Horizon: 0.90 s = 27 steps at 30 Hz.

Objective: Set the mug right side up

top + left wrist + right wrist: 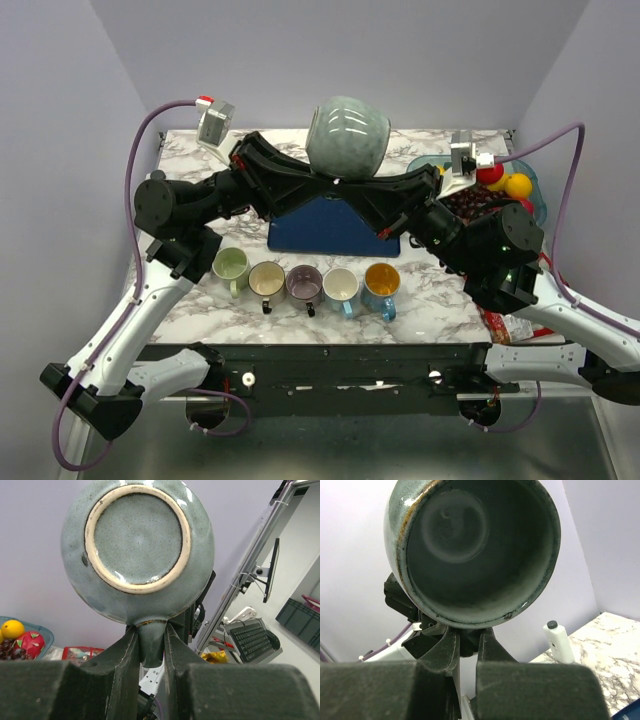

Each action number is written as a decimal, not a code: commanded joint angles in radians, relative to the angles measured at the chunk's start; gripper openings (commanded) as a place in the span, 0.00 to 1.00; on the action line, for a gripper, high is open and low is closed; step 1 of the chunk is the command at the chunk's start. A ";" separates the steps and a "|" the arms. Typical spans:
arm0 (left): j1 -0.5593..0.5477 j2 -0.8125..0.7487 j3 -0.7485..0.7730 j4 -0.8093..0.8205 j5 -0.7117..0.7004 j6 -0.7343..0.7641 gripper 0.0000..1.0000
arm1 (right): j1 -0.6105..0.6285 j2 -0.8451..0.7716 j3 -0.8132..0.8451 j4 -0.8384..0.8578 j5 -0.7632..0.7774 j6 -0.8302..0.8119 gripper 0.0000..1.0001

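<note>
I am wearing glossy white shells along my lower links and matte black casings nearer the wrists, with round black joint housings sitting between them. Mauve cables are looping from each side up to small grey wrist cameras (the left one is showing a red tip). My fingers are looking dark, flat-sided and faintly grainy.

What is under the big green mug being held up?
The left end effector and right end effector grip the mug from just beneath. Lower down lies a blue mat, its far edge covered by them.
</note>
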 commanded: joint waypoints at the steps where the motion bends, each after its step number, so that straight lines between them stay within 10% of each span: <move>1: -0.019 0.006 -0.005 -0.002 0.000 0.028 0.07 | 0.005 -0.014 -0.013 0.001 0.098 -0.033 0.01; 5: -0.019 0.021 -0.012 -0.078 -0.011 0.078 0.66 | 0.003 -0.044 -0.027 -0.039 0.216 -0.033 0.00; 8: -0.017 0.027 -0.030 -0.152 -0.028 0.133 0.89 | 0.005 -0.075 -0.029 -0.099 0.314 -0.036 0.00; 21: 0.004 0.046 0.019 -0.786 -0.485 0.526 0.99 | -0.038 -0.172 -0.030 -0.849 0.853 0.075 0.01; 27: 0.010 0.073 0.007 -0.795 -0.482 0.520 0.99 | -0.196 -0.180 -0.154 -1.073 0.715 0.306 0.01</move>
